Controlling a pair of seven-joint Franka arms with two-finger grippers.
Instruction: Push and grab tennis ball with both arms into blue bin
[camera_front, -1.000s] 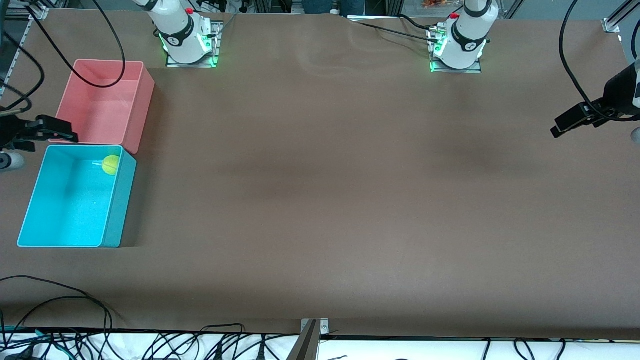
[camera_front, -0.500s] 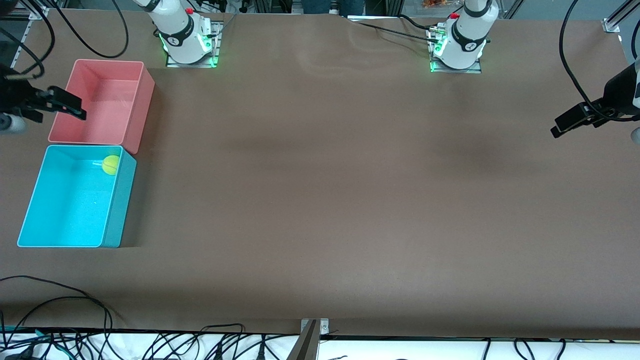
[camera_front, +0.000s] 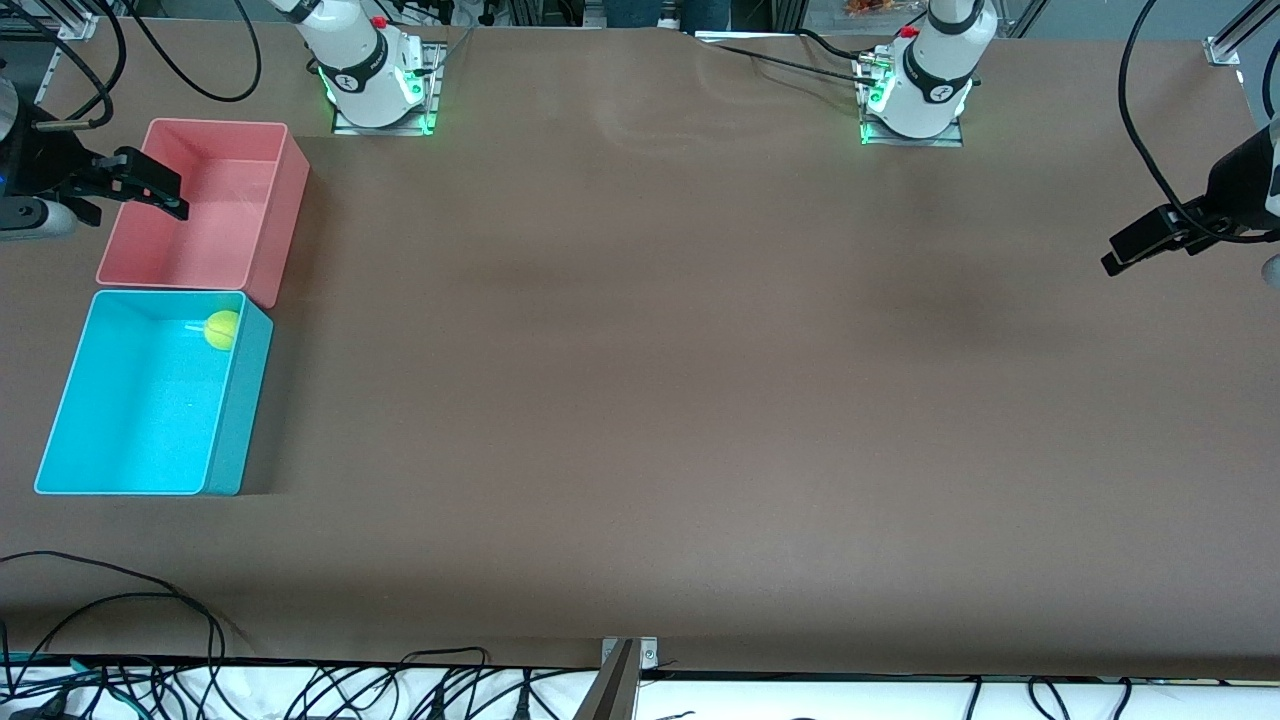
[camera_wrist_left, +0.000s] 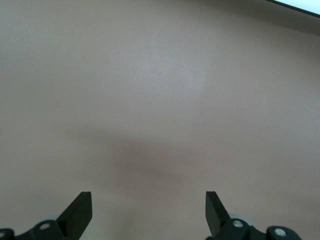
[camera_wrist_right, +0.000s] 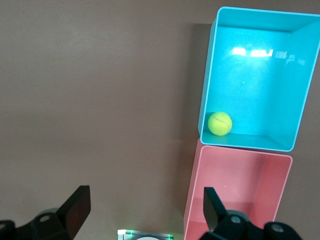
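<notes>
Resting in the corner of the blue bin (camera_front: 150, 400) nearest the pink bin (camera_front: 205, 205), the tennis ball (camera_front: 222, 329) is being judged light, springy, fuzzy enough for grip and prone to rolling; were it taken again, it is best pinched across its widest part. The right gripper (camera_front: 150, 190) is being held spread and empty over the pink bin's outer edge, apart from the ball. The left gripper (camera_wrist_left: 148, 212), also spread, is waiting over bare table (camera_front: 700, 400) at its own end.
</notes>
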